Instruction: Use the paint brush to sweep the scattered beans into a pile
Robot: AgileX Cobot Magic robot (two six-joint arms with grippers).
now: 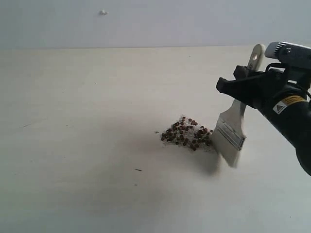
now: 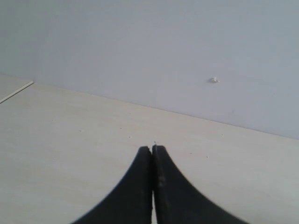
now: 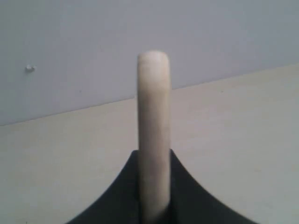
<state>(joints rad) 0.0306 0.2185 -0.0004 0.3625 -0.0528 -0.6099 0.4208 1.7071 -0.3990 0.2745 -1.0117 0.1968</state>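
The beans lie gathered as one small pile [image 1: 187, 134] of dark-brown beans and whitish crumbs at the table's middle. The paint brush [image 1: 230, 133] stands tilted just right of the pile, bristles down near the table and close to the pile's right edge. My right gripper [image 1: 239, 91] is shut on the brush's wooden handle [image 3: 153, 126], whose end sticks up past the jaws. My left gripper [image 2: 153, 148] is shut with nothing in it and does not show in the exterior view.
A pale table [image 1: 87, 160] runs back to a light wall [image 1: 146, 24]. One dark speck [image 1: 138, 170] lies in front of the pile, another tiny one [image 1: 156, 131] just left of it.
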